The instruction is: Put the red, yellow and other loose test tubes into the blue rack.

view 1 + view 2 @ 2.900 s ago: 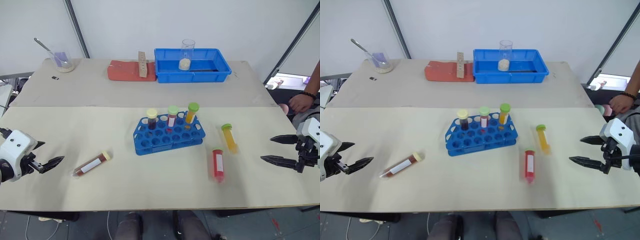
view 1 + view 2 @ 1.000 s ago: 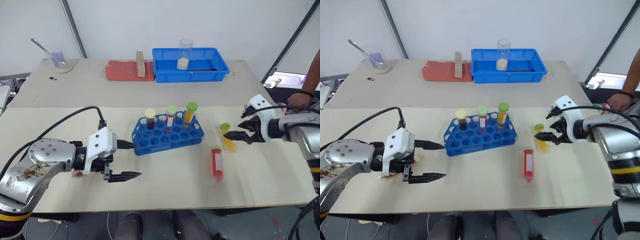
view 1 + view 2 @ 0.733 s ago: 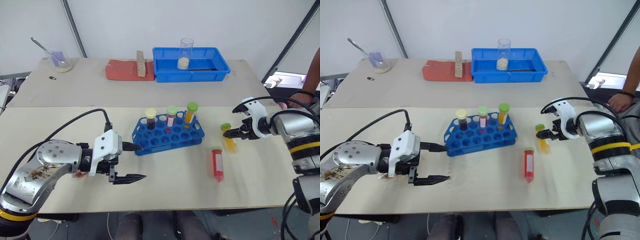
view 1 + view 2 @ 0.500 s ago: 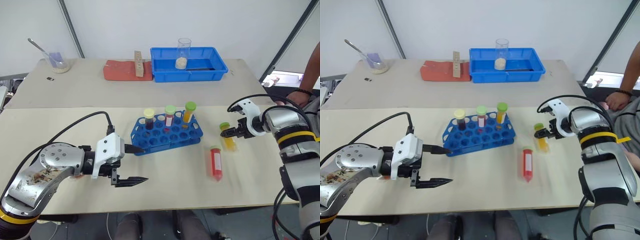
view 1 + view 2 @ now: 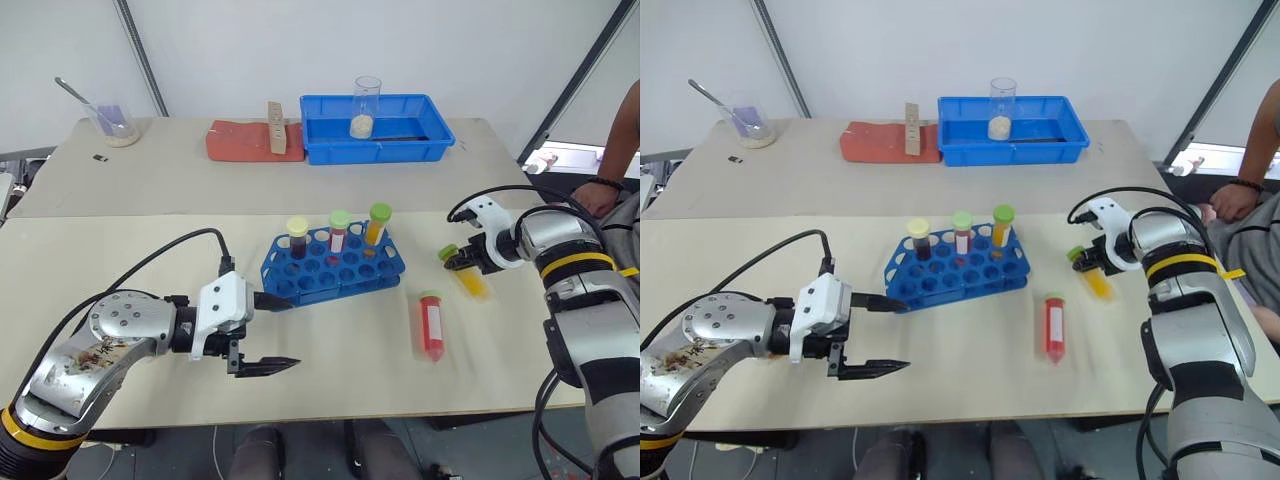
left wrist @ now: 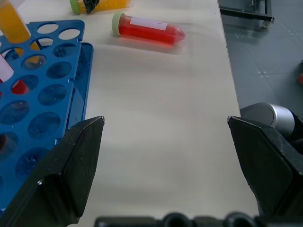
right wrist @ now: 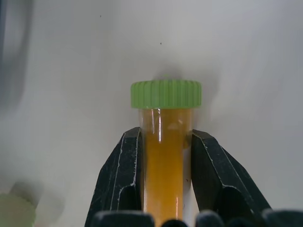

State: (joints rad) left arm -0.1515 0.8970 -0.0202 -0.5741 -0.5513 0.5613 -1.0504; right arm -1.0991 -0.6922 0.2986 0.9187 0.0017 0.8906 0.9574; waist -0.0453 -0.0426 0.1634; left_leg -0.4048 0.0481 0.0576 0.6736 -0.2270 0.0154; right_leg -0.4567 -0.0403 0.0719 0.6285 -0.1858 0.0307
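The blue rack point(image 5: 335, 266) stands mid-table with three capped tubes upright in its back row. A yellow test tube point(image 5: 472, 279) with a green cap lies to the rack's right, and my right gripper point(image 5: 460, 261) is shut on it just below the cap. In the right wrist view both fingers point(image 7: 125, 175) squeeze the yellow tube point(image 7: 164, 156) between them. A red test tube point(image 5: 432, 323) lies nearer the front, free. My left gripper point(image 5: 284, 332) hovers open at the rack's near left corner, holding nothing. The left wrist view shows the red tube point(image 6: 149, 29) past the rack point(image 6: 42, 94).
At the back stand a blue bin point(image 5: 405, 148) with a glass beaker point(image 5: 366, 106), a red pad point(image 5: 238, 141) with a wooden block point(image 5: 273, 128), and a beaker with a spoon point(image 5: 115, 122). A person's arm point(image 5: 612, 165) is at the right edge.
My right gripper has closed on the yellow tube near its cap. The left gripper stays open beside the rack. The view has shifted a little.
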